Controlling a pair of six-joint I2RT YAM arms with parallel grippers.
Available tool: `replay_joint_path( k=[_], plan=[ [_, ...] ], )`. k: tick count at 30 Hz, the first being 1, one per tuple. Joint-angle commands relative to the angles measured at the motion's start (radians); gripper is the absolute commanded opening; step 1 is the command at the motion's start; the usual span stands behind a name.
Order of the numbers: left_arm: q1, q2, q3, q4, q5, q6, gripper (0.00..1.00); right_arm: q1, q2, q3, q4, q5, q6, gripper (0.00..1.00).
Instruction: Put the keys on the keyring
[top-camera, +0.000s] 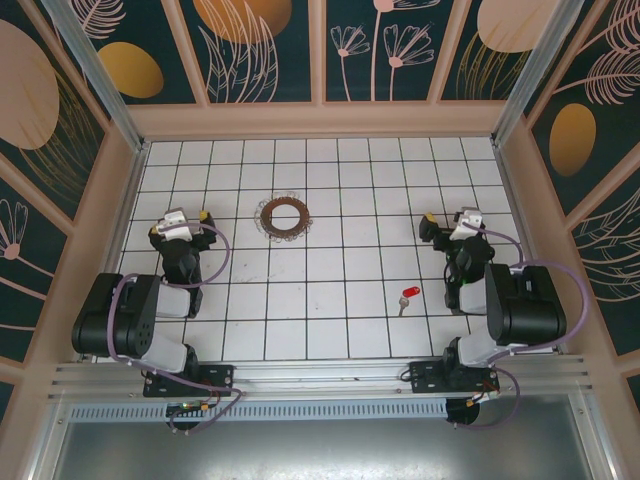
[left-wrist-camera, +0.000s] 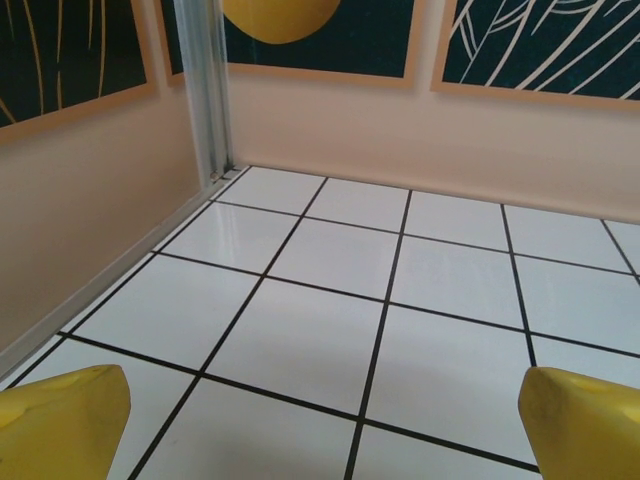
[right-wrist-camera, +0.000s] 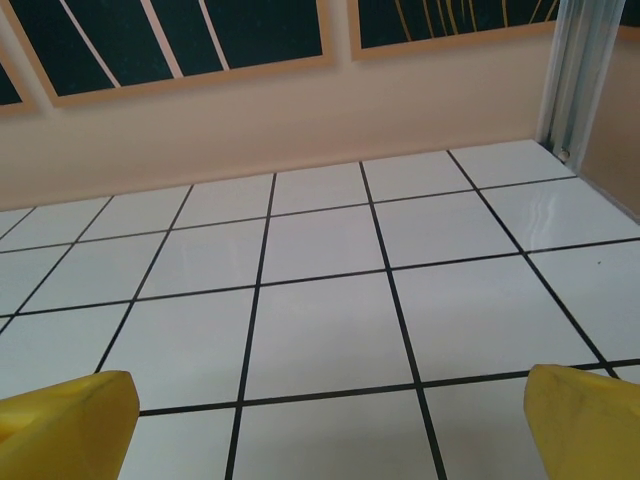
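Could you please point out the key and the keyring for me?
key (top-camera: 409, 292), top external view, on its red head.
keyring (top-camera: 265, 218), top external view, on the loop's left side.

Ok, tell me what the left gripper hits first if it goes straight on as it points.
The way looks free: the left gripper faces white floor tiles, then the peach back wall. If it tilts down, the floor likely comes first.

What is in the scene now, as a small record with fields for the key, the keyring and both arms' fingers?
key: red head, lying on the tiles, near right side, free
keyring: flat on the tiles, far side, a little left of middle
key on keyring: not yet, they lie well apart
left fingers: open, empty, over bare tiles
right fingers: open, empty, over bare tiles
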Motion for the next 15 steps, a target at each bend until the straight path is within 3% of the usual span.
replay_joint_path(
  k=[1,5,9,13,15],
  plan=[
    [0.007,-0.063,0.053,-0.118,0.032,0.018,0.99,0.006,-0.095,0.008,-0.066,0.003,0.003,0.99],
    [0.007,-0.129,0.104,-0.282,0.037,-0.001,0.99,0.061,-0.236,0.044,-0.223,0.047,-0.022,0.99],
    [0.007,-0.206,0.139,-0.412,0.073,-0.060,0.99,0.114,-0.327,0.121,-0.407,0.091,0.049,0.99],
    [0.005,-0.314,0.239,-0.664,0.154,-0.203,0.99,0.164,-0.328,0.272,-0.669,0.143,0.158,0.99],
    [0.005,-0.359,0.296,-0.779,0.260,-0.300,0.99,0.179,-0.293,0.353,-0.763,0.102,0.222,0.99]
  ],
)
